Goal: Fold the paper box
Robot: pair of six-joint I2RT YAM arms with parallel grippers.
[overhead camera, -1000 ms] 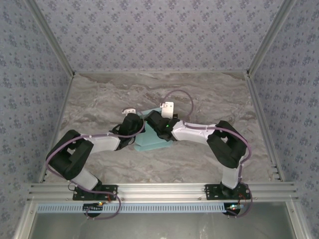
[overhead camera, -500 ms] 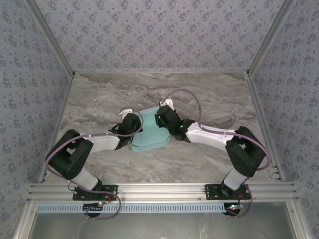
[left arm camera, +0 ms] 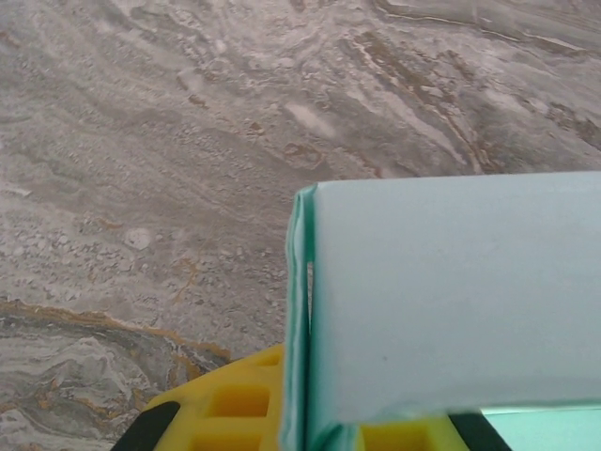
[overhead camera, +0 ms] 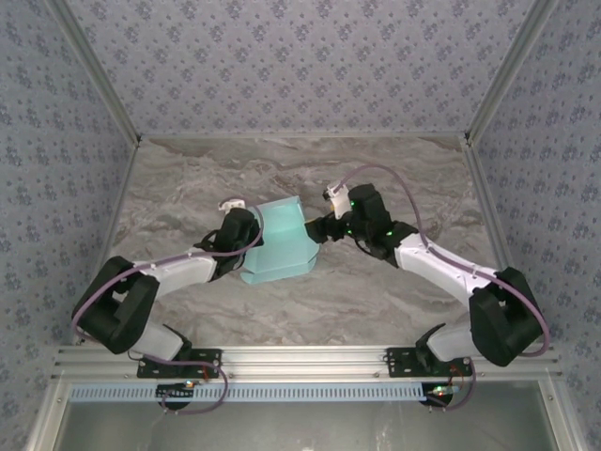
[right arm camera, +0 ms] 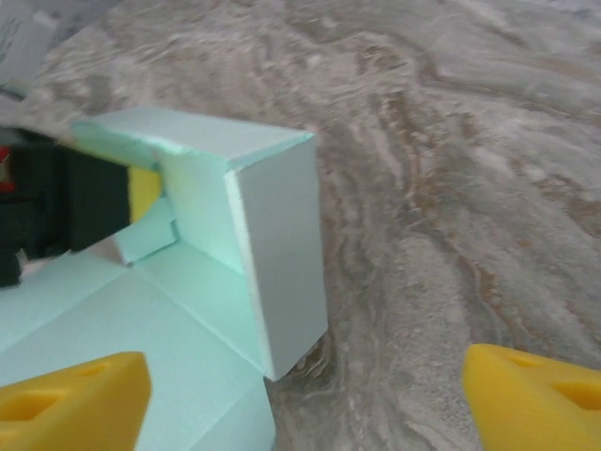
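The paper box (overhead camera: 277, 242) is pale light-blue card, partly folded, lying at the table's middle with its far walls raised. My left gripper (overhead camera: 246, 230) is shut on its left wall. In the left wrist view the card's edge (left arm camera: 302, 310) runs down between the yellow fingers (left arm camera: 221, 409), and a folded panel (left arm camera: 451, 291) covers the right side. My right gripper (overhead camera: 319, 228) stands open just right of the box, apart from it. In the right wrist view its yellow fingertips (right arm camera: 75, 395) sit wide apart and the box's upright corner wall (right arm camera: 282, 244) is ahead between them.
The marble-patterned tabletop (overhead camera: 394, 178) spreads around the box. Patterned walls with metal corner rails (overhead camera: 488, 103) enclose it on three sides. An aluminium rail (overhead camera: 300, 357) at the near edge carries both arm bases.
The right gripper opened wide and rose a little. Its arm swung outward. The left gripper kept its hold and the box shifted slightly left.
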